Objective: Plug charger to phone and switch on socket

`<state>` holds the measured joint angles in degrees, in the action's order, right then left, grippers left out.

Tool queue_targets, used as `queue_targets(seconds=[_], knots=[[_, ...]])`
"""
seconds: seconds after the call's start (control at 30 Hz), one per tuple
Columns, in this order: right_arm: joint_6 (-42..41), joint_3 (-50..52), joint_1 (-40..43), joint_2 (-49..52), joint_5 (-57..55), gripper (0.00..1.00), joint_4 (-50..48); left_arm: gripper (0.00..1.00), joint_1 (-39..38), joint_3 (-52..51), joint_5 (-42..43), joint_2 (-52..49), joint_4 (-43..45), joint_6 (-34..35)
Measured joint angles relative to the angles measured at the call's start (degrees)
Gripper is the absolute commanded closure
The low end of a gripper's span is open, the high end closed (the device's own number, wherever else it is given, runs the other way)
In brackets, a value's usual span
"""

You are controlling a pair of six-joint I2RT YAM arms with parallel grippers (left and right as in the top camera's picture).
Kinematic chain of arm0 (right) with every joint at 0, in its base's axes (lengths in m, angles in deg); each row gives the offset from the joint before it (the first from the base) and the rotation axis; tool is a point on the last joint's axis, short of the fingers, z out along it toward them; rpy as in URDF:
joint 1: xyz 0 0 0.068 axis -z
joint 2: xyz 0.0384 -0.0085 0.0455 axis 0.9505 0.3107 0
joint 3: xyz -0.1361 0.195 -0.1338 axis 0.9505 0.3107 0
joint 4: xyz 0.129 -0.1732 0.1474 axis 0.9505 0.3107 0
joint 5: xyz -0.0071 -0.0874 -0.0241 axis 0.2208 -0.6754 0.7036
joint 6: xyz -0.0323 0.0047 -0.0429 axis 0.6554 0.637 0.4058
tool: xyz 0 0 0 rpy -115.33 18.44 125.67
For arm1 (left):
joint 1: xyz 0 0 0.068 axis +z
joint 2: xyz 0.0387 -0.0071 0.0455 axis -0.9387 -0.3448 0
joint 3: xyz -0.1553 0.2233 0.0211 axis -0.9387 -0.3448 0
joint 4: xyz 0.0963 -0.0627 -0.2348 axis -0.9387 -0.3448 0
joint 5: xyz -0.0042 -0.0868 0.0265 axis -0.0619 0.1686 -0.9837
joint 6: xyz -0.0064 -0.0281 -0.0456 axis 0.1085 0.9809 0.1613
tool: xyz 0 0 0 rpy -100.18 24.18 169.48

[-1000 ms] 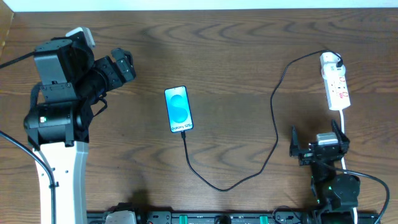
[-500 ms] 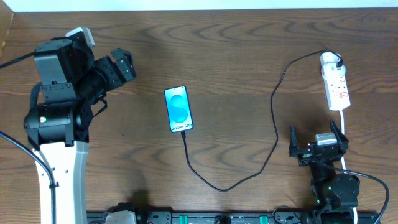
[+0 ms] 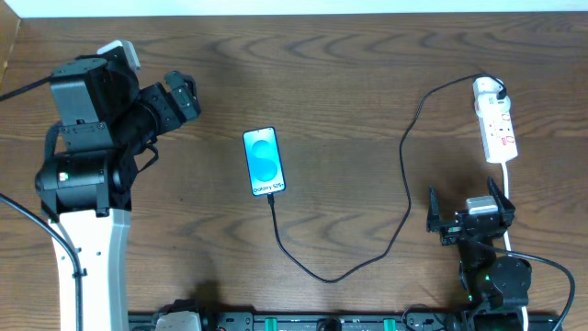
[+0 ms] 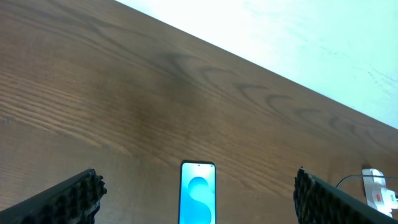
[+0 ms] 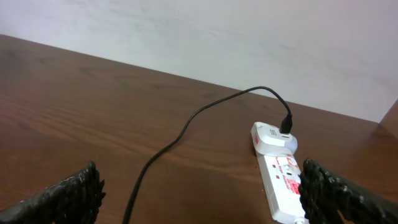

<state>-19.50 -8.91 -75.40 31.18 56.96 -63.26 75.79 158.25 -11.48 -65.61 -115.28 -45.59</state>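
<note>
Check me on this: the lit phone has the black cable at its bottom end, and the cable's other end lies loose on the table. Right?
No. The cable does not end loose: the right wrist view shows it going into a white adapter on the end of the strip. The rest holds: the phone is lit, cable at its bottom end.
</note>
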Motion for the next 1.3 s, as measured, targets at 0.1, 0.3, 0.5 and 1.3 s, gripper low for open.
queue_targets(seconds=[0.1,0.3,0.5,1.3], knots=[[0.0,0.0,0.0,0.0,0.0,0.01,0.0,0.01,0.0,0.0,0.0,0.0,0.0,0.0],[0.0,0.0,0.0,0.0,0.0,0.01,0.0,0.01,0.0,0.0,0.0,0.0,0.0,0.0],[0.0,0.0,0.0,0.0,0.0,0.01,0.0,0.01,0.0,-0.1,-1.6,0.2,-0.2,-0.2],[0.0,0.0,0.0,0.0,0.2,0.01,0.0,0.01,-3.0,-55.6,-3.0,47.6,38.4,-17.2]])
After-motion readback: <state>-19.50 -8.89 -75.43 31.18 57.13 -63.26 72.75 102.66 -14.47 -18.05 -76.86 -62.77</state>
